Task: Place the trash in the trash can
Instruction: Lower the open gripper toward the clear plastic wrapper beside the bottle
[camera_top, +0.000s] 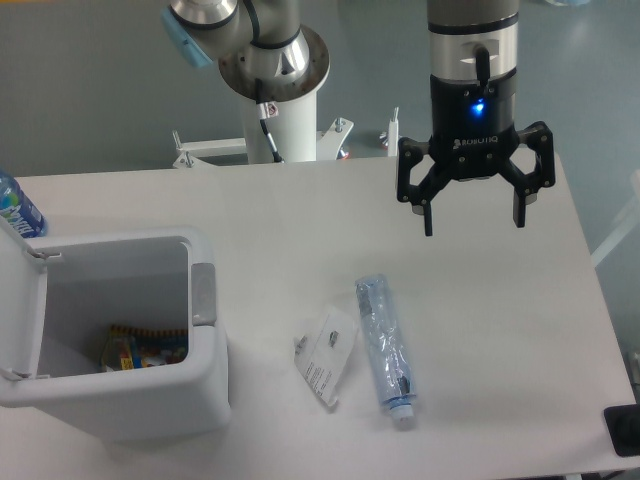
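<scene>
Black and spread wide, the gripper (472, 218) hangs empty above the table (300, 220), its fingers apart and well clear of anything. Below it and a little toward the bin lies the crushed bottle (384, 348), lengthwise with its white cap at the near end. Just beside the bottle, on the bin side, rests the flat packet (326, 355), slightly tilted; whether the two touch cannot be told. Farther out stands the trash can (120, 345), lid swung open, with colourful scraps already at its bottom. A bottle with a blue label (16, 210) peeks in behind the bin's far corner.

Neither piece is in the bin yet. The bottle's thin crumpled wall would likely give under the fingers, so a grasp across it could slip or squirt it sideways into the packet. The packet lies so flat that fingers may scrape the table and close on nothing. A careless carry might also clip the bin's rim or latch tab (203, 293).
</scene>
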